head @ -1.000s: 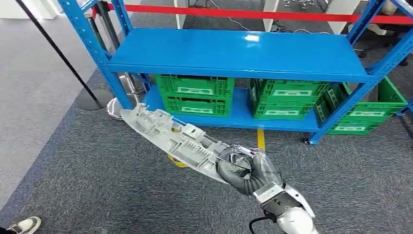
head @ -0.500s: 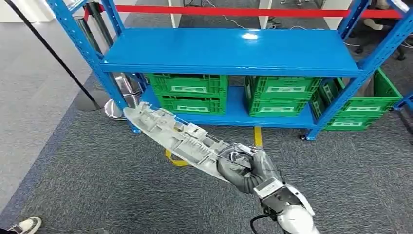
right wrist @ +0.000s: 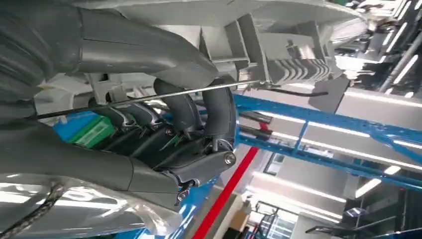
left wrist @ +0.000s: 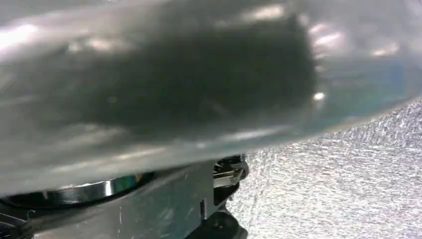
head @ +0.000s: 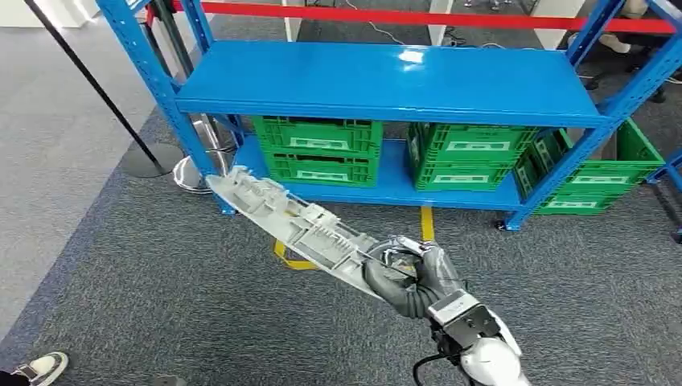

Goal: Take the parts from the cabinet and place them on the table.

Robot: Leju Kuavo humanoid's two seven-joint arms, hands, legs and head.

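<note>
— What has changed on your side since a second ago?

— Very little. My right hand (head: 406, 277) still clamps the long pale-grey ribbed plastic part (head: 299, 229) at its near end, fingers wrapped around it, and the part still runs up and to the left over the grey carpet floor (head: 161, 297). Its far tip lies in front of the left post of the blue metal shelf rack (head: 386, 80). The whole picture has slid a little, so the head camera has shifted; the rack and the crates have not moved themselves. The white shoe (head: 36, 368) at the near left corner keeps its place.

— And up close?

— From the right wrist I see the dark fingers (right wrist: 199, 112) curled under the part's ribbing, with a thin metal rod (right wrist: 149, 97) crossing them.

— The left hand?

— That wrist view is a blurred grey surface over carpet. I cannot tell how the left hand stands.

— Any writing you can read?

— The green plastic crates (head: 322, 149) on the rack's lower shelf carry pale labels on their fronts, but the text is too small to read. A red barrier tape (head: 434, 18) runs behind the rack with no lettering I can make out.
</note>
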